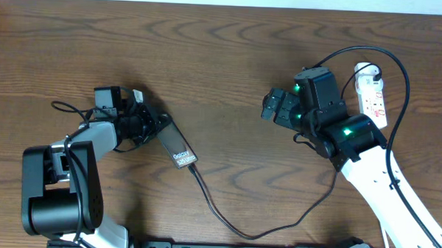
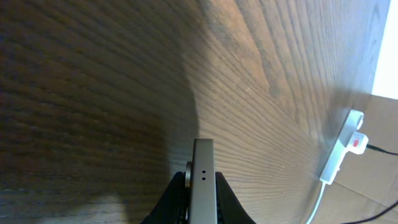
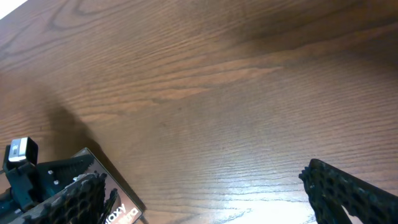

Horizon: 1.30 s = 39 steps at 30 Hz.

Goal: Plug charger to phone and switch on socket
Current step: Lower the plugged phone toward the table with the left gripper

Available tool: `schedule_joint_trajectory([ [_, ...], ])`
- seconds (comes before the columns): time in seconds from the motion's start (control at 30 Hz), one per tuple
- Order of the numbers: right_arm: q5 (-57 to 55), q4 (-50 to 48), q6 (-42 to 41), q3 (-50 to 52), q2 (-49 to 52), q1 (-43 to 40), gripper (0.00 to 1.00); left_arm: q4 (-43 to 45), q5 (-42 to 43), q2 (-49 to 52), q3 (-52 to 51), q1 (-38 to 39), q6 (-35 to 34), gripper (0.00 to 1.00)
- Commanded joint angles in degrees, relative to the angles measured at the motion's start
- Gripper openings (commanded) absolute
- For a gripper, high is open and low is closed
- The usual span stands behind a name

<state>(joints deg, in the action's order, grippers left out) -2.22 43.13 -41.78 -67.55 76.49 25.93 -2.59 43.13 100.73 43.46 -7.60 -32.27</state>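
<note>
Looking down from above, the left gripper [image 1: 153,126] is squeezed shut on the upper-left end of the phone [image 1: 176,146]. The phone's face looks up, and its long side slants from upper left to lower right. White words near its lower-right end read "Galaxy S25 Ultra". The charger [image 1: 232,226], a thin black cable, meets that same end and loops away toward the right side. The right gripper [image 1: 275,107] sits well apart from the phone, with its fingers spread wide and nothing between them. The socket [image 1: 372,92] is a white strip at the far right, running up and down the picture. From the left wrist, the thin edge of the phone [image 2: 203,171] stands between two black fingers [image 2: 176,200] that press on both sides, and it points away from the camera. The socket [image 2: 341,152] shows a red switch [image 2: 356,144]. From the right wrist, the fingers [image 3: 348,193] are far apart, and the phone [image 3: 121,208] peeks in at the bottom left with the letters "axy" showing.
</note>
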Motion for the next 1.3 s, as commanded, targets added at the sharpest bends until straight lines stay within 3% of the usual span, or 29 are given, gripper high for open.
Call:
schedule_joint_trajectory([
  [0.0,-0.9,0.0,0.7,-0.3,0.4,0.0,0.99,-0.6,-0.8,-0.1,0.3,0.2,0.6,0.08],
  [0.83,-0.8,0.0,0.7,-0.3,0.4,0.0,0.99,-4.9,-2.3,-0.1,-0.1,0.2,0.6,0.08],
  [1.03,-0.8,-0.1,0.7,-0.3,0.4,0.0,0.99,-5.7,-2.3,-0.1,-0.1,0.2,0.6,0.21],
  [1.27,-0.8,-0.1,0.7,-0.3,0.4,0.0,0.99,-6.7,-2.3,-0.1,-0.1,0.2,0.6,0.24],
])
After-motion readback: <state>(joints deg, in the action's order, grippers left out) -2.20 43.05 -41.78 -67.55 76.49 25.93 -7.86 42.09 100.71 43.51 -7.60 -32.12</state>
